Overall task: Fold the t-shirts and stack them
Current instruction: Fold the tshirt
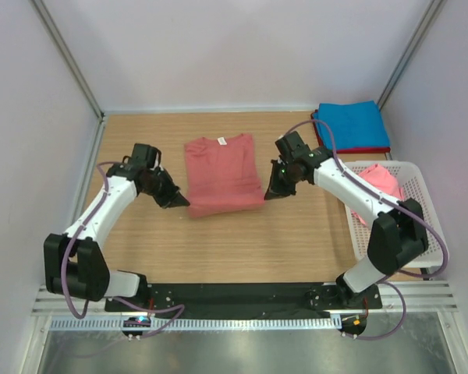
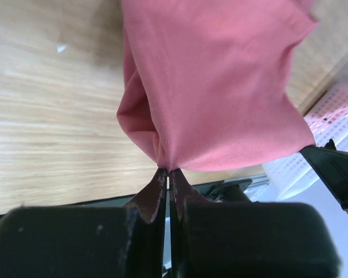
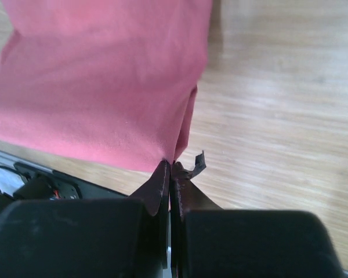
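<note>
**Both claws clenched on the salmon-red shirt's near corners**

The salmon-red shirt [image 1: 222, 175] lies mid-bench, collar toward the far side. The left claw [image 1: 179, 201] is clamped on its near left corner and the right claw [image 1: 271, 192] on its near right corner. From above, the dark fingertips blur into their own shadows, so the grip is hard to read there.

The wrist views settle it. The left claw [image 2: 168, 176] is pressed shut with a gathered pinch of cloth between its tips, and the right claw [image 3: 171, 168] does likewise. In both views the shirt runs off the top edge, so its sleeves and collar are cut off.

At the far right corner of the bench [image 1: 242, 249] a folded blue shirt [image 1: 351, 125] covers a dark red shirt [image 1: 359, 150], of which only a thin edge shows. The pink shirt [image 1: 374, 183] sits in the white basket [image 1: 417, 210], partly hidden behind the right arm.
</note>
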Available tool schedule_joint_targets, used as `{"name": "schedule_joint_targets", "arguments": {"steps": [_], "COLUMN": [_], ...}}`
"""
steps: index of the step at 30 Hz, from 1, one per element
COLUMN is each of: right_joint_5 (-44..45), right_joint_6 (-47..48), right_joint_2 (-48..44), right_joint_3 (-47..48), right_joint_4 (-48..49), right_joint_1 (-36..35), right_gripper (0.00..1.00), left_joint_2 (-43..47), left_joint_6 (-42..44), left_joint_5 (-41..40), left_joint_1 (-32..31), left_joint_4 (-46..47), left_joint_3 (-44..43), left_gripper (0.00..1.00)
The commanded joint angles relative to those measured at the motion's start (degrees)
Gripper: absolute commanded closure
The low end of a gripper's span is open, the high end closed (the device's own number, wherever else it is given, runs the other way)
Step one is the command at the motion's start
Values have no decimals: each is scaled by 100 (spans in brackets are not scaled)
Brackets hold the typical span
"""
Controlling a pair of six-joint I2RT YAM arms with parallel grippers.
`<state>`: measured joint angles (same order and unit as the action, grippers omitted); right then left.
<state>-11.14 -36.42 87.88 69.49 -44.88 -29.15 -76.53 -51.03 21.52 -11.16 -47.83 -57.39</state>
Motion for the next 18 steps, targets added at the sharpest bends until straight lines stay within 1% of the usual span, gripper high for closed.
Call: {"name": "schedule_joint_targets", "arguments": {"steps": [1, 6, 7, 9, 10, 11, 12, 13, 14, 15, 18], "right_joint_5": [462, 639, 665, 674, 665, 639, 595, 569, 543, 542, 525], "right_joint_6": [223, 382, 434, 469, 522, 540, 557, 584, 593, 593, 488], "right_joint_2": [475, 1344, 1625, 1969, 2336, 2522, 2681, 2995, 3146, 3305, 3745], "right_joint_3": [862, 2197, 2679, 3173, 3680, 3946, 4436, 4667, 4887, 5290, 5732], "right_joint_4": [-293, -653, -740, -811, -933, -987, -1031, -1057, -1058, -1066, -944], "right_joint_1": [14, 137, 163, 260, 295, 330, 400, 418, 445, 515, 638], "right_gripper": [99, 99, 99, 99, 99, 99, 99, 99, 99, 99, 99], "left_joint_2": [-395, -1161, -1293, -1732, -1873, -2222, -2382, -2575, -2725, -3057, -3542], "left_joint_6": [198, 269, 260, 251, 242, 216, 198, 198, 198, 242, 269], "left_joint_5": [-157, -95, -113, -156, -157, -96, 27, 54, 63, 89, 72], "left_joint_1": [201, 316, 333, 430, 465, 535, 571, 588, 597, 615, 650], "left_joint_4": [-86, -59, -25, 19, 107, 151, 195, 256, 274, 309, 389], "left_joint_3": [-711, -1748, -2115, -2451, -2653, -3003, -3233, -3435, -3855, -4051, -4770], "left_gripper": [99, 99, 99, 99, 99, 99, 99, 99, 100, 100, 100]}}
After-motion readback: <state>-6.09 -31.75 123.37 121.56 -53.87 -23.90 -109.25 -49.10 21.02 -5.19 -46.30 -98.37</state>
